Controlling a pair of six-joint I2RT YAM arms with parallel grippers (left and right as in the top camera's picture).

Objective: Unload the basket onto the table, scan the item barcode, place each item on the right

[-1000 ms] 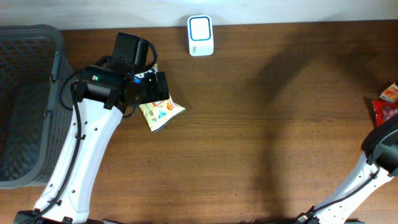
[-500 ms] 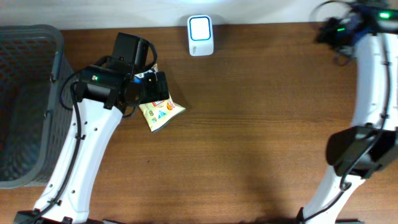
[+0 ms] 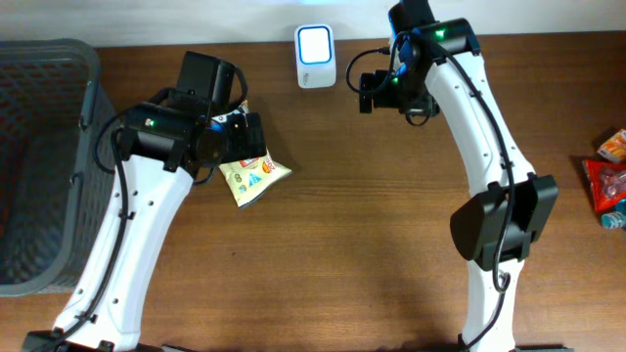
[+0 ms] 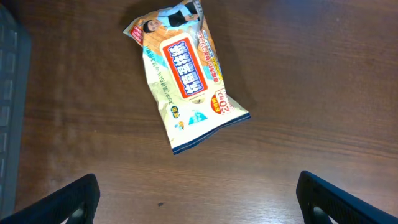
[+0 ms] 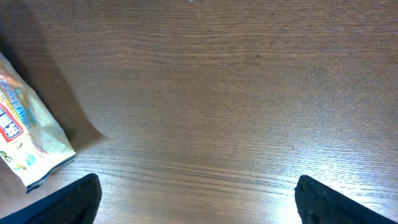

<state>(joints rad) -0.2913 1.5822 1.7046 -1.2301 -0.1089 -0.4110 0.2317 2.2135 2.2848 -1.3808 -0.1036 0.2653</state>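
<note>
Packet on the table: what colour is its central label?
Red with white characters, on a cream packet; best in the left wrist view.

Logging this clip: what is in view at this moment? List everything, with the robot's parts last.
packet: one, cream with a red label, flat on the table below the left gripper
barcode scanner: one, white with a lit pale blue window, at the far edge near the middle
basket: one, grey mesh, at the left end of the table
small packets: at least two, red and orange, cut off by the right edge
table: one, dark brown wood
arms: two, white with black joints, left and right
left gripper: one, black, open, holding nothing
right gripper: one, black, open, over bare wood near the scanner
</note>
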